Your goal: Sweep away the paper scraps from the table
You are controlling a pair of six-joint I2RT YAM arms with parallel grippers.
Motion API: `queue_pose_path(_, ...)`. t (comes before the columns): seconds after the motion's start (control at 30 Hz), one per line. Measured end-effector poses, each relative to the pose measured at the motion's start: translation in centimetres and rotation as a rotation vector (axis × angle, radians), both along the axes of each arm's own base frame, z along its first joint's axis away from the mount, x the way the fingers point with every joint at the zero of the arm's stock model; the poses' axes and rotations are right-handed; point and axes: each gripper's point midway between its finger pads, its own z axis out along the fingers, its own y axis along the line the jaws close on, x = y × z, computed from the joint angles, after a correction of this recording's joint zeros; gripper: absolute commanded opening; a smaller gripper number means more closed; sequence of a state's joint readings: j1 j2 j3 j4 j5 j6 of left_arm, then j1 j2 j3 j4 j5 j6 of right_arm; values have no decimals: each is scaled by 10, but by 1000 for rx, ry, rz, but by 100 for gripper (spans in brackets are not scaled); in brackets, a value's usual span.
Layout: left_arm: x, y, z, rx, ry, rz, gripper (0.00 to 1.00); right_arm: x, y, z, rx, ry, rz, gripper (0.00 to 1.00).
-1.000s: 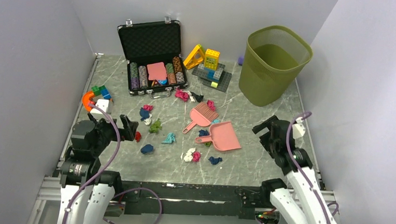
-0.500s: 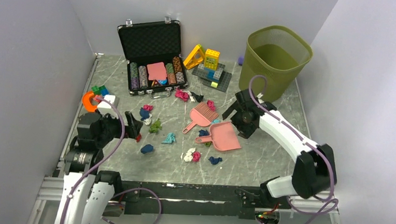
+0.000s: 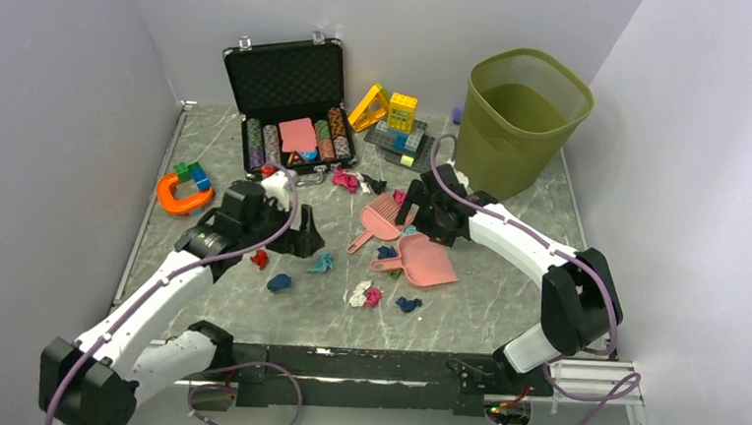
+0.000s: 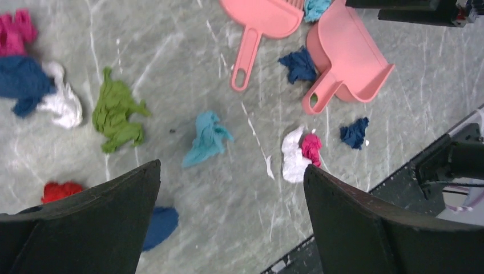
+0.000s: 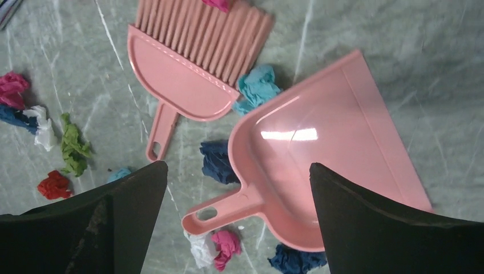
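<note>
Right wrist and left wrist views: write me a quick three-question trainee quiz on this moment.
1. True or false: the right gripper is shut on the dustpan.
2. Which colour scrap lies between the brush and the dustpan? A teal, B red, C green.
3. Fill in: the left gripper hangs above the paper scraps with jaws ___.
Key: 1 false, it is open. 2 A, the teal scrap. 3 open.

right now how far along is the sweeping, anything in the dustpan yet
Nothing looks done: the dustpan is empty and the paper scraps lie all over the table. In hand: nothing; the right fingers hover open over dustpan and brush, the left fingers open above the scraps. Left: grasping both tools, all the sweeping.
</note>
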State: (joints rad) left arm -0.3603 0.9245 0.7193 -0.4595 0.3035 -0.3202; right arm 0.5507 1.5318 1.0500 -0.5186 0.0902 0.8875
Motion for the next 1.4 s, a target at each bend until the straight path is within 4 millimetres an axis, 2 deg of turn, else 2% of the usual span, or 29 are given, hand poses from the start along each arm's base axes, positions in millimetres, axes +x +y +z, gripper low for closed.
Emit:
queue_pose_path(0.13,15,-27,3,58,-46,-32,97,13,1,10,-40,-65,74,100)
queue_pose_path(0.23,26,-49,-11,142,-47,-69,94,24,4,24,-59,-118,117,100)
queue_pose_path(0.3,33,-64,-26,216,-40,-100,87,28,3,32,-71,-150,140,100)
queue_pose_path(0.43,45,-83,-47,313,-41,-159,76,26,-8,42,-87,-181,144,100)
queue_pose_path(0.63,78,-108,-80,424,-40,-213,68,7,-41,58,-72,-225,96,100)
queue_pose_path(0.73,87,-114,-99,464,-20,-227,61,-5,-53,63,-62,-246,77,100)
queue_pose_path(0.83,86,-114,-116,494,1,-243,58,-12,-60,70,-52,-270,67,100)
queue_pose_path(1.0,84,-122,-131,542,2,-270,52,-16,-66,84,-34,-312,50,100)
queue_pose_path(1.13,85,-136,-131,546,-24,-287,41,-17,-68,90,-27,-327,43,100)
queue_pose_path(1.3,84,-140,-133,545,-26,-292,15,-20,-69,88,-29,-313,38,100)
queue_pose_path(1.4,85,-141,-132,531,-17,-287,10,-22,-70,86,-29,-303,36,100)
